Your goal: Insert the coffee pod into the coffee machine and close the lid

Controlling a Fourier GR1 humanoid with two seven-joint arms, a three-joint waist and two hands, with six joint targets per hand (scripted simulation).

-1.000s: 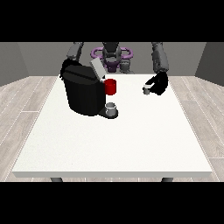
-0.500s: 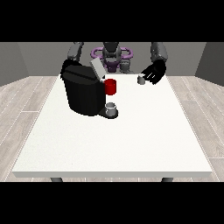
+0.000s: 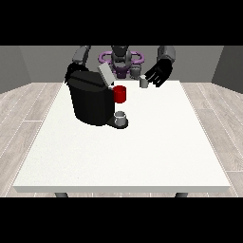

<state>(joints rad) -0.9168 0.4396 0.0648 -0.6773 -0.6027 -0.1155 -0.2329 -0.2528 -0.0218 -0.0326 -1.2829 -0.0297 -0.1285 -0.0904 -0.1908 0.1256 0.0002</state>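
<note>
The black coffee machine [image 3: 90, 102] stands on the table's left half, its grey lid [image 3: 105, 74] tilted up and open. A red part [image 3: 120, 94] shows at its front, above a small grey cup [image 3: 121, 117] on its base. The small grey coffee pod [image 3: 143, 82] hangs above the table's far edge, right of the lid, pinched at the fingertips of the hand at the view's right [image 3: 159, 72]. The hand at the view's left [image 3: 71, 71] sits behind the machine's top corner and is mostly hidden.
The white table [image 3: 142, 152] stretches wide toward the camera. The robot's torso [image 3: 121, 59] stands behind the far edge. Grey wood floor surrounds the table.
The hand at the view's right has risen from the table with the pod and carried it leftward toward the open lid. The machine and the other hand have not moved.
</note>
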